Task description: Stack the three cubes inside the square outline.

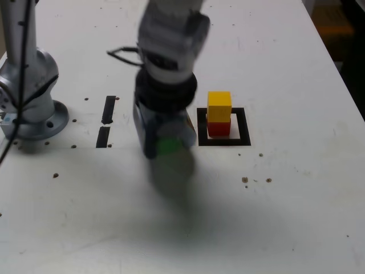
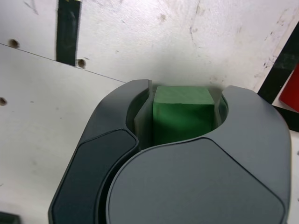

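1. The end effector point(image 1: 165, 140) stands low over the worktop point(image 1: 296, 217), pointing down, just to the exterior view's left of the square outline point(image 1: 223, 141). The wrist view shows its two jaws pressed against opposite sides of the green cube point(image 2: 182, 114), so I judge that it is grasping this cube.
2. The relation that matters for the coming move: the stack lies to the exterior view's right of the end effector, near but not touching. The yellow cube point(image 1: 219, 106) sits on the red cube point(image 1: 218, 128), and both are inside the outline. The green cube must therefore rise above the yellow top face and go toward the exterior view's right before it comes down.
3. There is only one arm, so no question of which is nearer. The cubes have no long axis; their faces look roughly parallel to the sides of the outline.
4. Materials and shapes: the cubes are small, solid-coloured blocks with flat matte faces and sharp edges; they look rigid. The green one is narrower than the jaws that hold it.
5. The jaws are dark grey, smooth and rounded, probably hard plastic.
6. The worktop is white, scuffed, with small holes and a seam. The outline is a flat black border with a white centre. Two short black tape strips point(image 1: 106, 121) lie to the exterior view's left.
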